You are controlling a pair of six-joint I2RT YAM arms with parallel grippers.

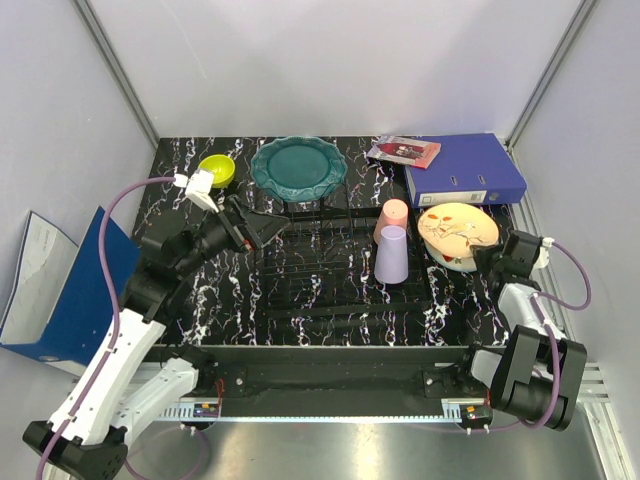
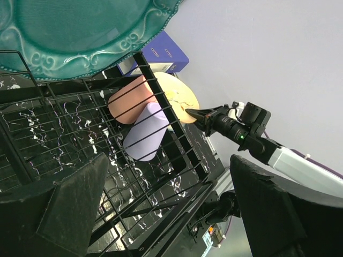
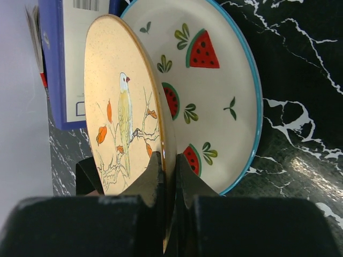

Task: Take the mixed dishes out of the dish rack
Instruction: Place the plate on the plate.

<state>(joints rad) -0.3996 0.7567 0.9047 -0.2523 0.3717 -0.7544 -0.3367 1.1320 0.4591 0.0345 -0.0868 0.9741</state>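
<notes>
Right hand (image 3: 169, 167) pinches the bird plate (image 3: 124, 107) by its rim; it may slip onto the watermelon plate (image 3: 217, 101). Left hand (image 1: 254, 228) wide.

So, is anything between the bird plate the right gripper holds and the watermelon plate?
Nothing visible. The right gripper pinches the bird plate by its rim, and the watermelon plate lies right behind it with nothing in between.

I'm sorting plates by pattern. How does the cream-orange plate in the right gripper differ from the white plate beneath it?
The cream-orange plate shows a bird on a branch with an orange rim; the white plate shows watermelon slices with a blue rim. The right gripper pinches the cream-orange plate's rim, tilting it; the white plate lies on the tabletop, ungripped. Both are round.
</notes>
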